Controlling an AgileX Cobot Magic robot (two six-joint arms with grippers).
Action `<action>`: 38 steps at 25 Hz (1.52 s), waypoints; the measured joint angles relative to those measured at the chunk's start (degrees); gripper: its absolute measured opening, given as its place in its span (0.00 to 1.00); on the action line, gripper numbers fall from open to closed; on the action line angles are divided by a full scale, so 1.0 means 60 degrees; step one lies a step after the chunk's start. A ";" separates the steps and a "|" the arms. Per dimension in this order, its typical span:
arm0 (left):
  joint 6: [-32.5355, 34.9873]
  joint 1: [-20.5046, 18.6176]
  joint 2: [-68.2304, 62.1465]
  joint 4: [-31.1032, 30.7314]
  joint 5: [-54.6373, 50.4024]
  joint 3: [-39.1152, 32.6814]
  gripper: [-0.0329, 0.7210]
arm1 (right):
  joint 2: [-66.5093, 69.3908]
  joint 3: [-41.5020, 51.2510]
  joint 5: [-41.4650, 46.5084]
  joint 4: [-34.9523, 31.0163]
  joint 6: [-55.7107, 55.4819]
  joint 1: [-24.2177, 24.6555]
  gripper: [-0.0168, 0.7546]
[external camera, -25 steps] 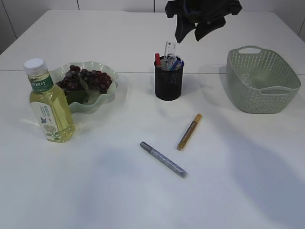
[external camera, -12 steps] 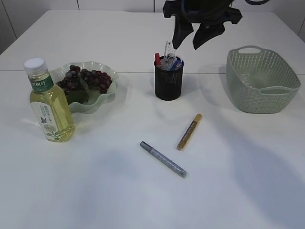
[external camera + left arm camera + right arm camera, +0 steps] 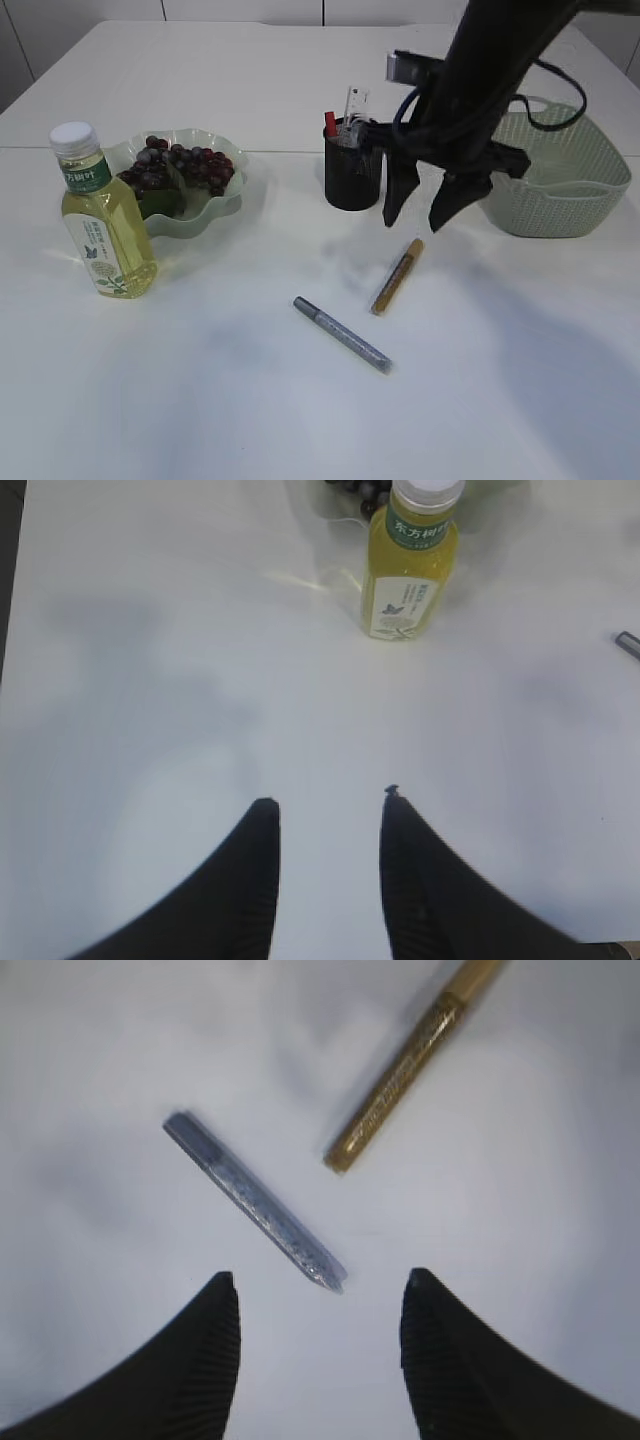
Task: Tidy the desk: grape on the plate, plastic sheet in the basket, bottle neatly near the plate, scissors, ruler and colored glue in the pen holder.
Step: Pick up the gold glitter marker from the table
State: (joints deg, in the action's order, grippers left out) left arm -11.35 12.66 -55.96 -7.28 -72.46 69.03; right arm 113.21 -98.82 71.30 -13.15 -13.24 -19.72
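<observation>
A gold glitter glue pen (image 3: pixel 398 276) and a silver one (image 3: pixel 343 335) lie on the white table in front of the black mesh pen holder (image 3: pixel 352 178), which holds scissors and a ruler (image 3: pixel 356 105). My right gripper (image 3: pixel 418 215) hangs open and empty above the gold pen; its wrist view shows the silver pen (image 3: pixel 255 1202) and the gold pen (image 3: pixel 410 1064) ahead of the jaws (image 3: pixel 318 1282). Grapes (image 3: pixel 178 165) lie on the green plate (image 3: pixel 215 205). The yellow bottle (image 3: pixel 103 214) stands beside it, also in the left wrist view (image 3: pixel 410 563). My left gripper (image 3: pixel 325 805) is open and empty.
A green woven basket (image 3: pixel 550 170) stands at the right, partly behind my right arm. The left arm is out of the exterior view. The silver pen's tip (image 3: pixel 627 643) shows at the right edge of the left wrist view.
My right gripper has come down from high behind the pen holder toward the gold pen, in front of the holder. Nothing on the table has moved.
</observation>
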 joint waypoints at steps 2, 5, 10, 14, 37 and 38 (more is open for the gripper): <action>0.0000 0.0000 0.0000 0.0000 0.0000 0.0000 0.37 | 0.0000 0.0384 -0.0018 -0.0005 -0.0023 -0.0006 0.56; 0.0000 0.0000 0.0000 0.0014 0.0000 0.0000 0.37 | 0.0000 0.0479 -0.0050 0.0029 -0.0045 -0.0006 0.56; 0.0000 0.0000 0.0000 0.0014 0.0000 0.0000 0.37 | 0.0241 0.0495 -0.0094 0.0050 -0.0833 -0.0006 0.56; 0.0000 0.0000 0.0000 0.0014 0.0000 0.0000 0.37 | 0.0562 0.0495 -0.0518 0.0112 -0.2398 -0.0006 0.56; 0.0000 0.0000 0.0000 0.0078 0.0000 0.0000 0.37 | 0.2427 -0.0369 -0.2011 0.0445 -0.4463 -0.0006 0.56; 0.0000 0.0000 0.0000 0.0078 0.0000 0.0000 0.37 | 0.2482 -0.0462 -0.1974 0.0463 -0.4463 -0.0006 0.56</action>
State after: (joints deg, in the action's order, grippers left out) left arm -11.35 12.66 -55.96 -6.81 -72.46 69.03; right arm 128.10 -101.59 59.46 -10.38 -40.02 -19.76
